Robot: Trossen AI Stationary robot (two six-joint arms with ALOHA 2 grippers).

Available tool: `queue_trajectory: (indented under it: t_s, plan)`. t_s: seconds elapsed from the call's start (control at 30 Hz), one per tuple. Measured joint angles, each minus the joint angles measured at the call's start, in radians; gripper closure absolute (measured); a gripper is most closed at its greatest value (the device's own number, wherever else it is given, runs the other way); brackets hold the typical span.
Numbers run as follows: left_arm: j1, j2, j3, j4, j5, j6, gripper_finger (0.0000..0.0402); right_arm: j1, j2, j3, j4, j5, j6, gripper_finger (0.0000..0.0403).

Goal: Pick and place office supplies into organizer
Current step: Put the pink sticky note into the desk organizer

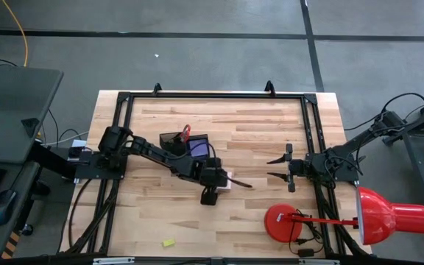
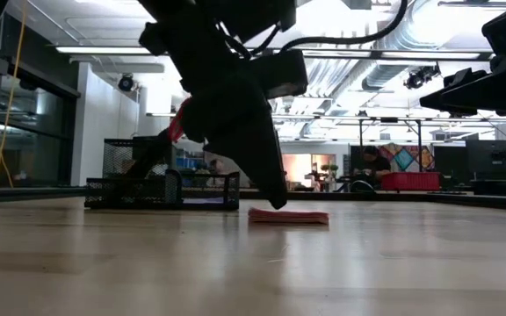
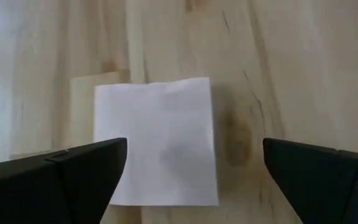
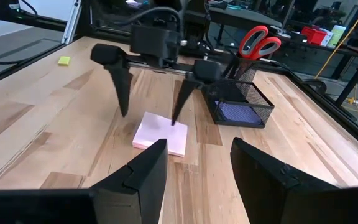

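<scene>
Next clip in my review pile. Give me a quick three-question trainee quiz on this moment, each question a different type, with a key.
1. True or false: the left gripper has its jaws open over the pink note pad.
2. Where are the red-handled scissors? A) flat on the table B) standing in the organizer C) held by the right gripper
3. Fill in: the small yellow piece lies on the table near its ____ edge, in the high view.

Key: 1 true; 2 B; 3 bottom.
</scene>
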Motion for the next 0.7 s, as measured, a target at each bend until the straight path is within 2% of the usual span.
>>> queue_trajectory:
  t_s: [0.17,0.33,0.37,0.4,0.53,0.6,0.7]
  plan:
    - [0.001,0.000,0.000,-0.001,-0.042,-0.019,0.0031,0.000,0.000,0.000,0.000,0.000,0.000,0.0233]
    - [-0.014,0.000,0.000,0.005,-0.291,0.038,0.0033,0.000,0.000,0.000,0.000,0.000,0.000,0.0233]
    - [-0.014,0.000,0.000,-0.003,-0.288,0.015,0.0034,0.000,0.000,0.000,0.000,0.000,0.000,0.0233]
    - [-0.014,0.000,0.000,-0.011,-0.240,-0.014,0.0036,0.000,0.000,0.000,0.000,0.000,0.000,0.0233]
    - [-0.010,0.000,-0.004,0.003,-0.068,0.060,0.0046,0.000,0.000,0.000,0.000,0.000,0.000,0.0233]
    - [-0.012,0.000,-0.004,-0.008,-0.018,0.064,0.0049,0.000,0.000,0.000,0.000,0.000,0.000,0.0233]
    - [-0.013,0.000,-0.004,-0.002,0.001,0.093,0.0049,0.000,0.000,0.000,0.000,0.000,0.000,0.0233]
